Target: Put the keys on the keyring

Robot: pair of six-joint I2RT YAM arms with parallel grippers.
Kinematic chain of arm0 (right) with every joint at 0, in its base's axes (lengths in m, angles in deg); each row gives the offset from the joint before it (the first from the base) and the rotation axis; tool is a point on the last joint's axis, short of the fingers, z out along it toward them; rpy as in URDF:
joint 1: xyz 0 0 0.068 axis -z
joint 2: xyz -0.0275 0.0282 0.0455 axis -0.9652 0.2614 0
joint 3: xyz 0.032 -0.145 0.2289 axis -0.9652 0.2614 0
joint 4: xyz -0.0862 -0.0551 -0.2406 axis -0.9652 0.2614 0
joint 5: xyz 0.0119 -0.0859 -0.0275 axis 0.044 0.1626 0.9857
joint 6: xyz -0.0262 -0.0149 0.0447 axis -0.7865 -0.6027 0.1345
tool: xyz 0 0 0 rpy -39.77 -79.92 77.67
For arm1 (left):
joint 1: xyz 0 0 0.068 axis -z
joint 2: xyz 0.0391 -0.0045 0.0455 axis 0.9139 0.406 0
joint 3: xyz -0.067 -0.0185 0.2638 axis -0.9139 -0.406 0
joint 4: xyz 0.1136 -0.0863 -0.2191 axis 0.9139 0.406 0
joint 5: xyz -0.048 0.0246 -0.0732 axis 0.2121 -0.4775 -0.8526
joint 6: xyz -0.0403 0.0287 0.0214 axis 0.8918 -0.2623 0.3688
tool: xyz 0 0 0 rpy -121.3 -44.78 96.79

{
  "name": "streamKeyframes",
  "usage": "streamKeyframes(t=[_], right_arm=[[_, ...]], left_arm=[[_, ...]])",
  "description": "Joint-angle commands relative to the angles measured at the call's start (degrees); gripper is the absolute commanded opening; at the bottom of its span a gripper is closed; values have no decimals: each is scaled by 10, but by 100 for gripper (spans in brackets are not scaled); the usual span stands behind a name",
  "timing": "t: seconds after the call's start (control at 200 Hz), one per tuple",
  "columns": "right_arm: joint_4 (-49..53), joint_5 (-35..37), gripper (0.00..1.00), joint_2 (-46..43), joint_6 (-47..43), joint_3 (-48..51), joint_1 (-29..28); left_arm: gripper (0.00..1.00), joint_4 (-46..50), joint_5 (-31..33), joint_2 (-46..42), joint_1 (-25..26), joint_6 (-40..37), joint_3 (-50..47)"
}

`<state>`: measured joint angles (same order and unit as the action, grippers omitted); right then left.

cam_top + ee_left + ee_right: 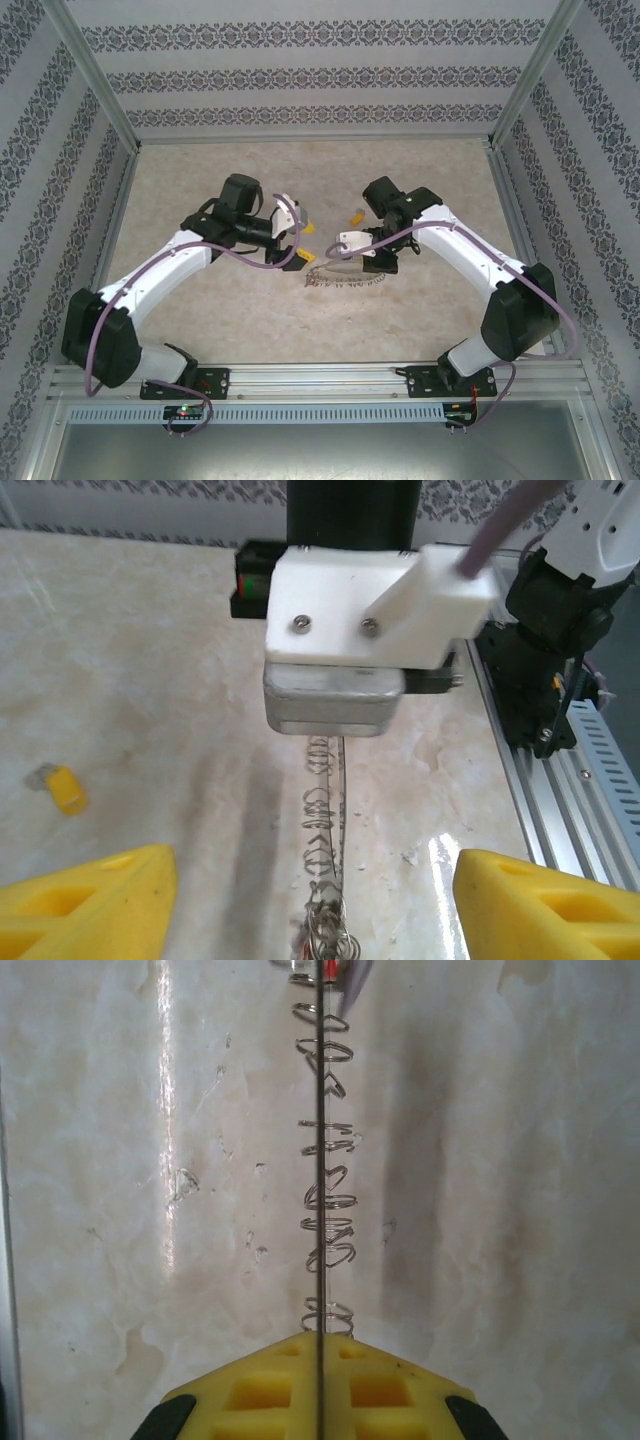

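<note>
At one end of the keyring (318,1160) the right hand (318,1385) is clenched on the thin wire, holding the loop so that its own wrist view sees it edge-on, with the small links strung along it over the table (520,1160). Facing it from the keyring's other end, the left hand (318,900) stands released, its yellow fingers (90,900) spread wide on either side of the loop and grasping nothing. A red key head (327,969) and a pale piece beside it show at the keyring's far end, cut by the frame edge, so whether they are threaded cannot be told. The orange-yellow key (62,788) lies flat on the table, well apart from the keyring and off to its side. The step in hand looks like taking hold of the keyring with the left hand too. To do it well, the left hand would best move on toward the keyring, with the loop between its fingers, and close on it. The right hand should hold the keyring steady meanwhile.
</note>
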<state>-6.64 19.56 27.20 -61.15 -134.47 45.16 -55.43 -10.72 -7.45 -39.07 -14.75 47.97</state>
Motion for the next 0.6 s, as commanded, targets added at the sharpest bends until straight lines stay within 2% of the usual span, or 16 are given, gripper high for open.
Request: streamKeyframes(t=[0.0,0.1,0.2,0.36,0.415,0.595], right_arm=[[-3,50,0,-17,-38,-6,-12],[5,61,0,-16,-40,-15,-12],[5,41,0,-24,-38,-15,-3],[3,13,0,-30,-26,-14,6],[-3,-7,0,-36,-23,-13,11],[-16,-47,0,-50,-20,-9,22]], left_arm=[[68,25,-8,38,35,-23,42],[59,39,-18,68,47,-32,63],[54,44,-17,84,57,-38,73],[51,34,-16,96,69,-37,74],[48,26,-14,98,72,-35,70],[43,-45,16,96,73,-11,41]])
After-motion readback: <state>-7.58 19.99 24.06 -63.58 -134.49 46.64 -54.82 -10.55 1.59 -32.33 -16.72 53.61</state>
